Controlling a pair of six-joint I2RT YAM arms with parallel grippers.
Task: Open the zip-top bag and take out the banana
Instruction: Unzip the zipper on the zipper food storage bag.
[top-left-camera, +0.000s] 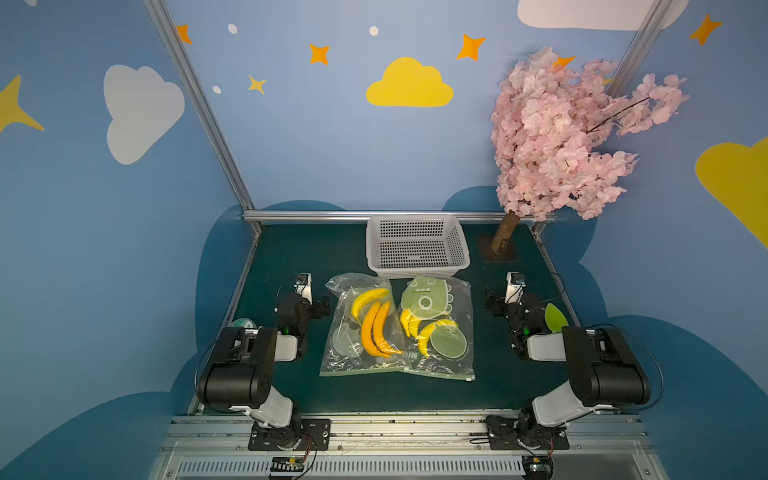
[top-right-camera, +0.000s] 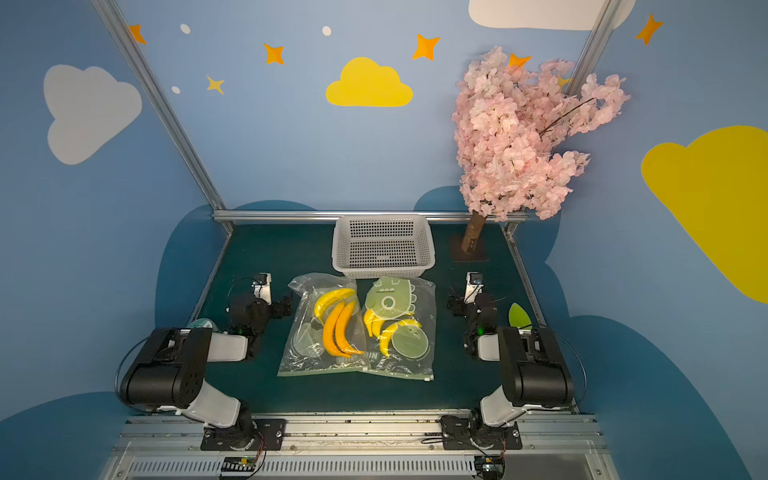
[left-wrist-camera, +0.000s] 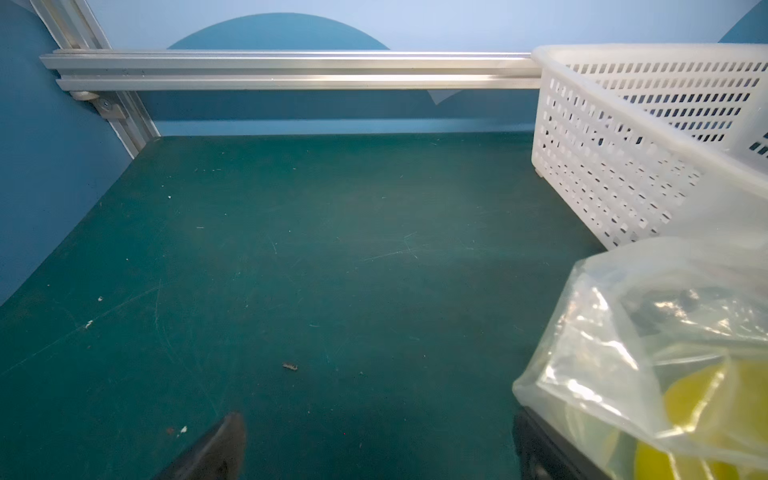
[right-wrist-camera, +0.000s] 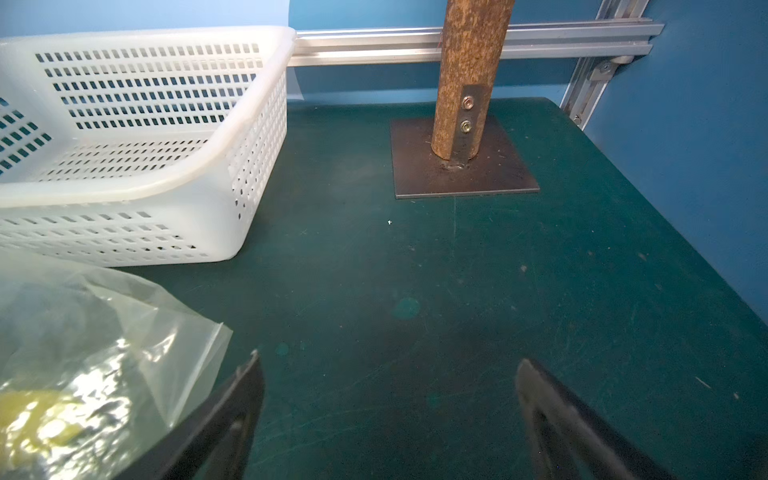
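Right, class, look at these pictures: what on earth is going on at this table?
Nothing is being handled yet. The left bag and right bag, both clear with zip tops, lie side by side on the green table, with bananas inside both. The left arm's fingers rest open beside the left bag, and the right arm's fingers rest open beside the right bag. Neither holds anything. A white basket stands empty behind them.

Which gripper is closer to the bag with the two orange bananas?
Left. The left gripper sits right beside the orange-banana bag, at its outer edge. The right gripper is on the far side, with the second bag lying between.
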